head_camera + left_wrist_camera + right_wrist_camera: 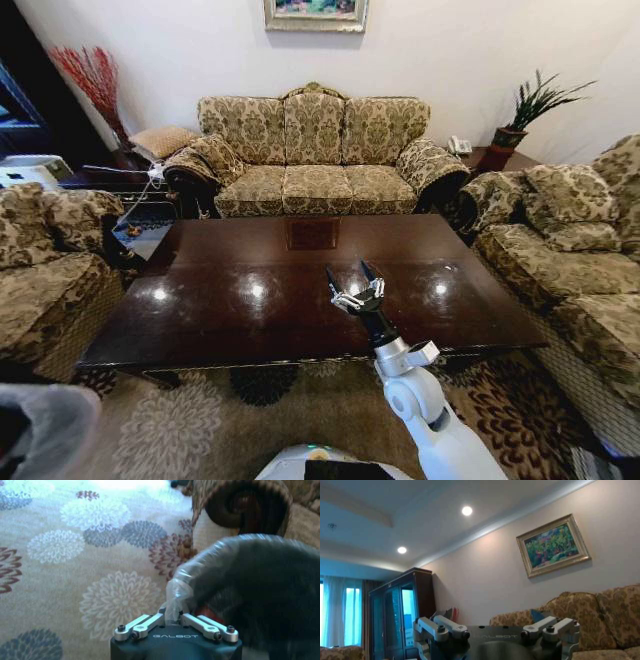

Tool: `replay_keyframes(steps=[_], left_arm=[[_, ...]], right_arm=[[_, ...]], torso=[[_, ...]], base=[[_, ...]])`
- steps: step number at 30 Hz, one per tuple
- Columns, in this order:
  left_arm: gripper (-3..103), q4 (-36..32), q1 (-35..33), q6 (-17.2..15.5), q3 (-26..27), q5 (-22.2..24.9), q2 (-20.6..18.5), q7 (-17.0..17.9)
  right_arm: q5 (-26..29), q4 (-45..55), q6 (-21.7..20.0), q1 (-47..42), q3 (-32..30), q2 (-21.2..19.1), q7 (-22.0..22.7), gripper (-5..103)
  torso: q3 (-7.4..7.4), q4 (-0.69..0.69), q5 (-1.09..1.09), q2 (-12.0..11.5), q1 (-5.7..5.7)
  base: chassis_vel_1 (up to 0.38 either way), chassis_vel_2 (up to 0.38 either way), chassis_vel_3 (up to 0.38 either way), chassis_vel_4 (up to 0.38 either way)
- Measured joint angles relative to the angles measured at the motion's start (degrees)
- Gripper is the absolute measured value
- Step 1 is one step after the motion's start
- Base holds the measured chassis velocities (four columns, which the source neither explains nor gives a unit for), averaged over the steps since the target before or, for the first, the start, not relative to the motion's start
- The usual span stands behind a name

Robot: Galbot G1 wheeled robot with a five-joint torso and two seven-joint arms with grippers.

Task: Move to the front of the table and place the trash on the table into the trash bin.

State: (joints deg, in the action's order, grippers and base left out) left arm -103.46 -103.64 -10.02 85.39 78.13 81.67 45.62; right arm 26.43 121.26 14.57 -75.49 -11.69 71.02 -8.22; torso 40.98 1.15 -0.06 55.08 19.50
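Trash: I cannot make out any litter on the worktop [250,310]. A red patch [207,612] just inside the bin, beside the left jaws, may be the bottle's label or cap, but I cannot tell.
Trash bin: the trash bin [260,592] is black with a thin clear liner over its rim. It hangs off the worktop, beyond its front left corner, above the flowered carpet [75,555].
Left gripper: the left gripper [172,617] has its jaws pressed together on the bin's rim and liner. My judgement is that it carries the bin this way so the mouth sits within the other arm's reach.
Right gripper: the right gripper [352,283] is raised over the worktop's front edge, right of the middle. Its jaws are spread and pointing up, with nothing between them (a waiting pose, I would guess, not a reach).
Worktop: glossy dark wood with the square inlay toward its far edge. The robot faces its long front side, with the sofa [315,150] beyond the far edge.
Head view adds: how the right arm stands to the worktop, plus a grey blur at the lower left that I take for the bin.
Left wrist view adds: the pinch on the liner itself, and a scrolled armchair arm [245,506] near the bin.
Right wrist view adds: the spread jaw links up close, against the wall, a painting [552,545] and ceiling lights. It tells nothing about the trash.
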Motion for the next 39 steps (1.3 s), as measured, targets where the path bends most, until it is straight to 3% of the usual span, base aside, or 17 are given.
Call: replay_keyframes(steps=[2, 6, 9, 14, 39], left_arm=[[0, 0.1, 0.0, 0.1, -0.1, 0.0, 0.0, -0.1], [0, 0.1, 0.0, 0.2, -0.1, -0.1, -0.1, -0.2], [0, 0.0, 0.0, 0.2, -0.1, 0.0, -0.1, -0.2], [0, -0.3, -0.1, 0.1, 0.0, 0.0, -0.1, -0.2], [0, -0.6, -0.2, -0.1, 0.2, 0.1, -0.2, -0.2]], right_arm=[[0.0, 0.0, 0.0, 0.0, 0.0, 0.0, 0.0, 100], [0.0, 0.0, 0.0, 0.0, -0.1, 0.0, 0.0, 100], [0.0, 0.1, 0.0, 0.0, 0.0, -0.1, 0.0, 100], [0.0, 0.1, 0.0, 0.0, 0.0, -0.1, 0.0, 100], [0.0, 0.2, 0.0, 0.0, 0.0, -0.1, -0.1, 100]], torso=[[0.01, 0.0, 0.11, 0.0, 0.02], [0.0, 0.0, 0.13, 0.0, 0.01], [0.0, 0.01, 0.0, 0.0, 0.01], [0.01, 0.0, 0.09, 0.0, 0.01], [0.01, 0.0, 0.05, 0.0, 0.01]], base=[[0.0, 0.0, 0.0, 0.0], [0.0, 0.0, 0.0, 0.0], [0.0, 0.0, 0.0, 0.0], [0.0, 0.0, 0.0, 0.0], [0.0, 0.0, 0.0, 0.0]])
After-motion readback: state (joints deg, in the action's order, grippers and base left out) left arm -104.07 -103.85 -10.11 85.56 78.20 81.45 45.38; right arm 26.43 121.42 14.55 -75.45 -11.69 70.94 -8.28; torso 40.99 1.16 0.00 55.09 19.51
